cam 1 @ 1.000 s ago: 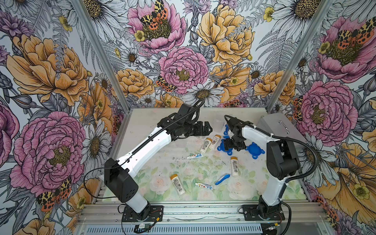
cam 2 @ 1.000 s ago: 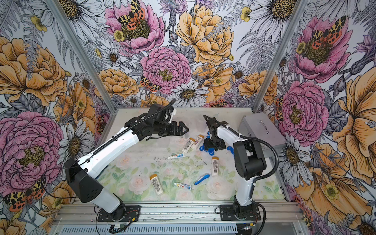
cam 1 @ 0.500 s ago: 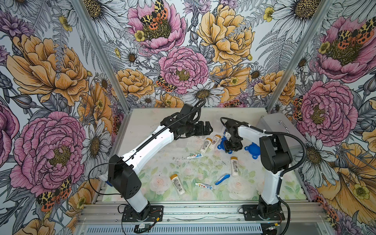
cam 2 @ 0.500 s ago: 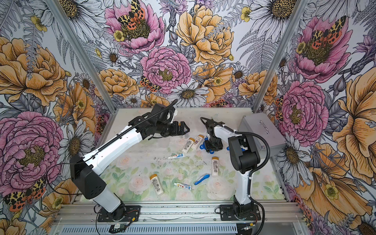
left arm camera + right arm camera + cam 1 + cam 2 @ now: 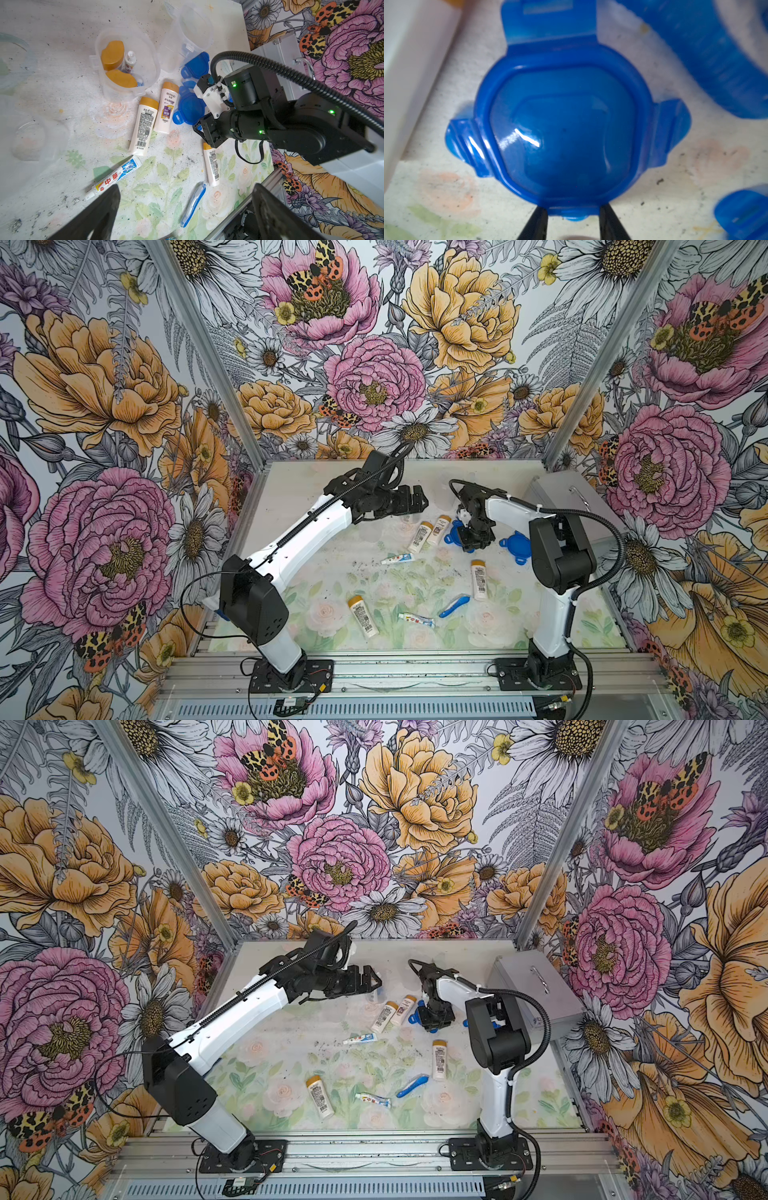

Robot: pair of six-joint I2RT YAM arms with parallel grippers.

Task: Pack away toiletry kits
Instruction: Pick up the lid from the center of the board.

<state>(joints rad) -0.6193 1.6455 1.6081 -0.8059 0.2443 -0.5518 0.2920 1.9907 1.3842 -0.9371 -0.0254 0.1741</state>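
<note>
In both top views the left gripper (image 5: 419,502) hovers over the far part of the counter (image 5: 307,489), with its jaws wide and nothing between them. The right gripper (image 5: 478,540) points down at a blue lid (image 5: 451,536), which lies flat just beside two bottles (image 5: 420,536). A second lid (image 5: 518,546) lies near it (more bottles, two toothpaste tubes (image 5: 397,559) and a toothbrush (image 5: 454,605) are spread over the nearer part).

In the left wrist view a clear cup (image 5: 150,68) stands upright with two orange-capped bottles (image 5: 113,54) inside.

In the right wrist view the black fingertips (image 5: 542,218) stand with a narrow gap, one at each side of one tab of the blue lid. If they already squeeze it, I cannot tell
</note>
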